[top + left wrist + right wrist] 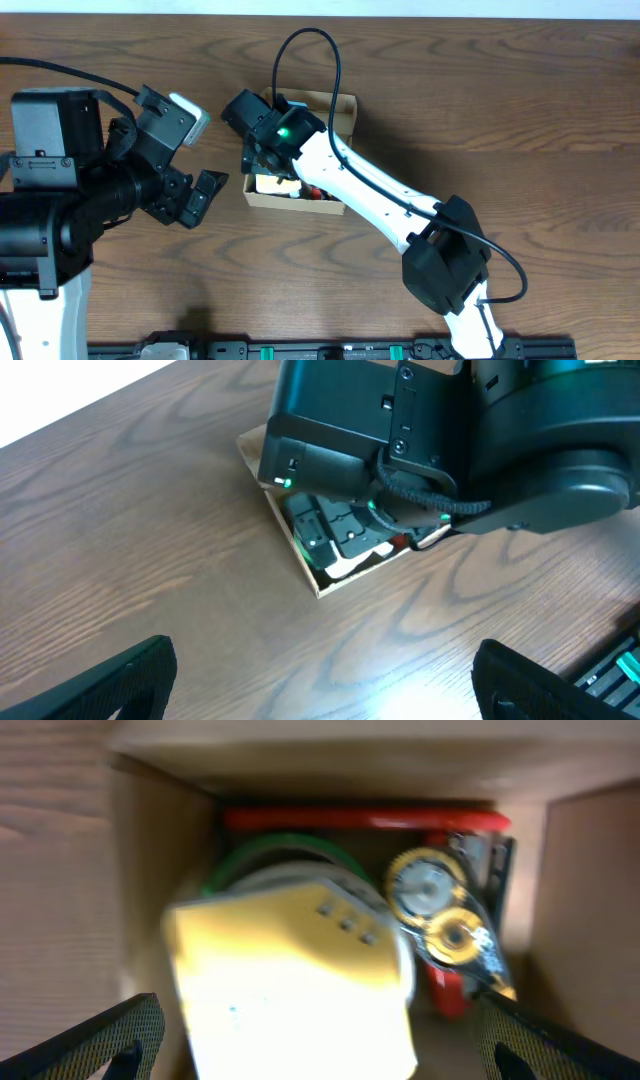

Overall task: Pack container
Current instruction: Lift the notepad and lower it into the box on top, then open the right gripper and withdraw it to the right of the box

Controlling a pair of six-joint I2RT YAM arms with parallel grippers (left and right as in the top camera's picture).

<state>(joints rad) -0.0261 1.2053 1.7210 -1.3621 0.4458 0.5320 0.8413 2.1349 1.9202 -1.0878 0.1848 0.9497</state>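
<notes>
The box (268, 199) sits at the far middle of the table (520, 120), open on top. Inside are a pale block (290, 980), a red thing (360, 819) and 2 gold discs (430, 885). The right gripper (320, 1030) hangs just above them, jaws spread and grasping nothing, probably to leave the block there. The left gripper (325, 685), also spread and empty, hovers beside the box, I think to avoid a collision.

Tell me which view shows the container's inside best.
Right wrist: it looks straight into the container, contents filling the picture, though blurred. Overhead, the right arm covers most of it. Left wrist shows only one corner beneath that arm.
</notes>
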